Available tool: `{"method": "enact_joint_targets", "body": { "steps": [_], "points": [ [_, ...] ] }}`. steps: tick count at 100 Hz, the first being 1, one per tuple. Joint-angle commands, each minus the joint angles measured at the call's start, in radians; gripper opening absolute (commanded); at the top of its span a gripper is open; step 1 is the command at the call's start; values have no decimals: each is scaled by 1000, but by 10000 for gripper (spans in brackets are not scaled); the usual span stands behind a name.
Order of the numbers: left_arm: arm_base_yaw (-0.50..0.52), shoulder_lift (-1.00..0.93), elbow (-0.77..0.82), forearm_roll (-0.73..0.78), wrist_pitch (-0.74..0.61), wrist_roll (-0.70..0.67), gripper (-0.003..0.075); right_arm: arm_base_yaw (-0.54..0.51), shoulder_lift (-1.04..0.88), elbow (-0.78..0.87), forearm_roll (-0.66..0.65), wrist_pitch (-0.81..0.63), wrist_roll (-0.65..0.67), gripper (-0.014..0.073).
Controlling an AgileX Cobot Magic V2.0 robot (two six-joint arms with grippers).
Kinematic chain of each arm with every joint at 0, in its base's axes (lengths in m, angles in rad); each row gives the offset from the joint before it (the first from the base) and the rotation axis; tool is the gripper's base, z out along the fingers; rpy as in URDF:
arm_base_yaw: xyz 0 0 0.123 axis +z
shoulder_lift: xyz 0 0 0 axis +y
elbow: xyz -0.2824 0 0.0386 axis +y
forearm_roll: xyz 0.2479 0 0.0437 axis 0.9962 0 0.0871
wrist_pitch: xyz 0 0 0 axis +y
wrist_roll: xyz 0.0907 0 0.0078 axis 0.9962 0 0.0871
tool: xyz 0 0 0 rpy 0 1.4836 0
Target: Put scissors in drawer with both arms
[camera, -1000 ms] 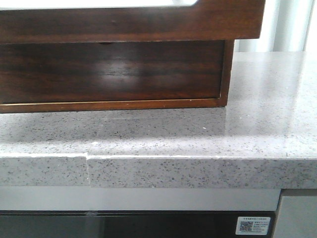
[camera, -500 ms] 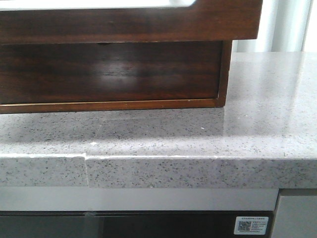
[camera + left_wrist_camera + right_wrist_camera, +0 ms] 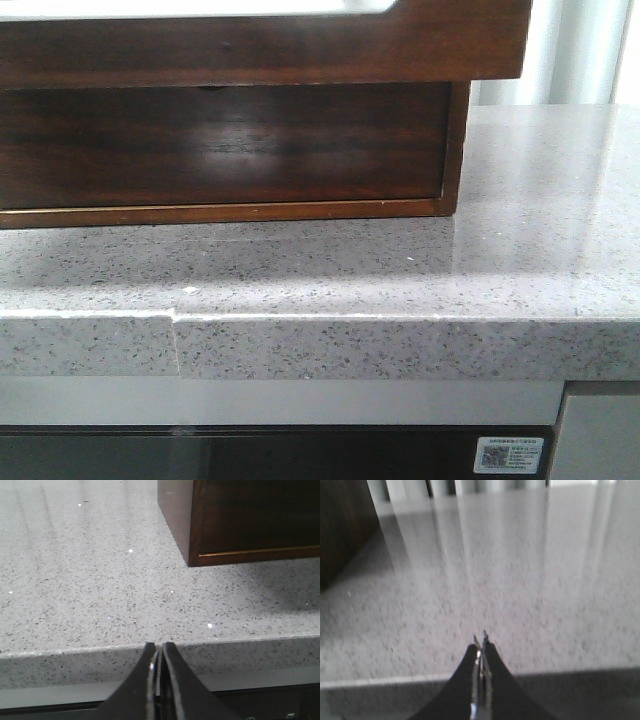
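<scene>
Where the speckled grey worktop (image 3: 400, 290) carries the wooden cabinet (image 3: 455, 150), the drawer (image 3: 300, 45), dark-brown and glossy, juts toward me, its long axis running left-right. A QR sticker (image 3: 510, 456) below is unreadable. My left gripper (image 3: 156, 652) and right gripper (image 3: 480, 642) are both closed, empty.

A grey speckled counter (image 3: 400, 280) fills the scene, glossy with pale light streaks. Its front edge lies just ahead of both closed jaws. Below it sits a dark panel (image 3: 250, 455) bearing a sticker (image 3: 511, 455).
</scene>
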Motion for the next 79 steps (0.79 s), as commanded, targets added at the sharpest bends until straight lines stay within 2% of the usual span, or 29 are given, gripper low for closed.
{"method": "enact_joint_targets", "body": {
  "steps": [1,79],
  "points": [
    [-1,-32,25,-9,-36,-1,-19,-8,-17,8,9,-2,-34,-61],
    [-1,-32,25,-9,-36,-1,-19,-8,-19,8,14,27,-52,-61]
  ]
}}
